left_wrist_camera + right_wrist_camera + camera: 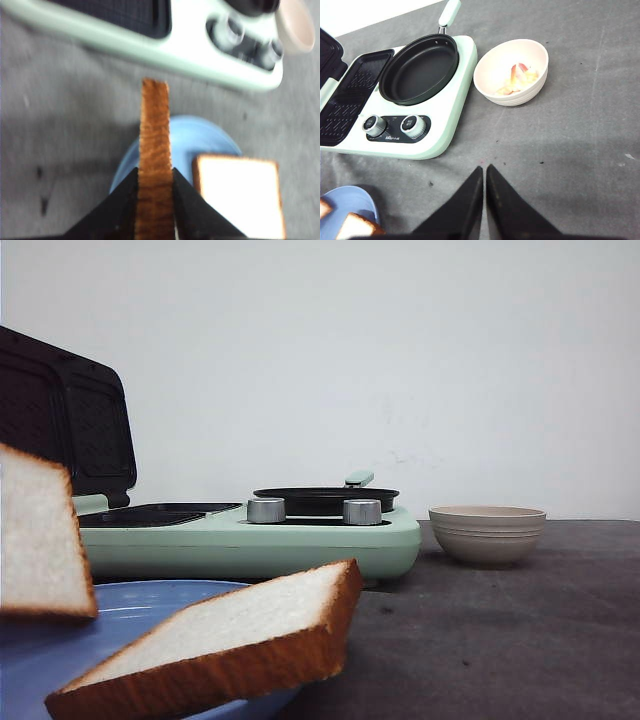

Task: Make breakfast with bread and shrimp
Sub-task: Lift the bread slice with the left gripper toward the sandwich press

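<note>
While the left gripper [155, 200] clamps one bread slice [155, 150] edge-up above the blue plate [190, 137], the second slice [225, 635] leans on that plate's right rim: two slices in all. Beyond stands one green breakfast maker [300, 540] with two knobs [374, 125], then one bowl [487, 532]; only the right wrist view shows shrimp [517, 80] inside. The right gripper [484, 175] hangs pinched together, holding nothing.
</note>
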`<state>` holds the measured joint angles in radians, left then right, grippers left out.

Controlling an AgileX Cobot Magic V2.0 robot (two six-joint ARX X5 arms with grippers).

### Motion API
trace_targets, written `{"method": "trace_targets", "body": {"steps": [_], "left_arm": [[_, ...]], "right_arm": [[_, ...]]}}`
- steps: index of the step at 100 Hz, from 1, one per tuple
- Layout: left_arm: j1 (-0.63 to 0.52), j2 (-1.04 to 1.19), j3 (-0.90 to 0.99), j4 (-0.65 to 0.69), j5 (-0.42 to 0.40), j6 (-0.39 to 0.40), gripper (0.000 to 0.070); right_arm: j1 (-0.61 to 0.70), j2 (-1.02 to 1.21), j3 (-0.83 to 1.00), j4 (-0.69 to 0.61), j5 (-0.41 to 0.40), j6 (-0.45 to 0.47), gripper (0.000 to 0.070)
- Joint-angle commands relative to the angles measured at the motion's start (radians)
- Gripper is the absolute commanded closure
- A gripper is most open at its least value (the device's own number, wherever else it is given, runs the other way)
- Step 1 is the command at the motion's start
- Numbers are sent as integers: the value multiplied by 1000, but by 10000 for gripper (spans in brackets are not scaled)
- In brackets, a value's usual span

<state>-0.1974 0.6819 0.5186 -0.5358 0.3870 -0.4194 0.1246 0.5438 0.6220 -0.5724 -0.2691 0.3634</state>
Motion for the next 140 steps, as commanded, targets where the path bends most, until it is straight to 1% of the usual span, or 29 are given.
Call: {"method": "trace_targets", "body": {"steps": [1, 36, 51, 73, 94, 116, 126, 140], "left_arm": [[-2, -5, 11, 31, -13, -5, 698], [-2, -16, 13, 171, -29, -3, 697], [-2, -15, 27, 220, -56, 24, 697], [-2, 16, 119, 222, -119, 140, 696], [-3, 119, 238, 222, -164, 244, 696], [-22, 242, 342, 228, -260, 380, 697], [-35, 300, 378, 254, -293, 436, 697], [-57, 385, 414, 307, -345, 494, 697]], "right_arm": [[4, 3, 17, 9, -4, -5, 696], [4, 3, 17, 9, -4, -4, 696], [4, 3, 17, 7, -4, -4, 696], [4, 3, 17, -8, -4, -5, 696], [4, 3, 17, -10, -4, -5, 696], [4, 3, 17, -18, -4, -8, 696], [4, 3, 17, -20, -4, -8, 696], [4, 3, 17, -20, -4, -8, 696]]}}
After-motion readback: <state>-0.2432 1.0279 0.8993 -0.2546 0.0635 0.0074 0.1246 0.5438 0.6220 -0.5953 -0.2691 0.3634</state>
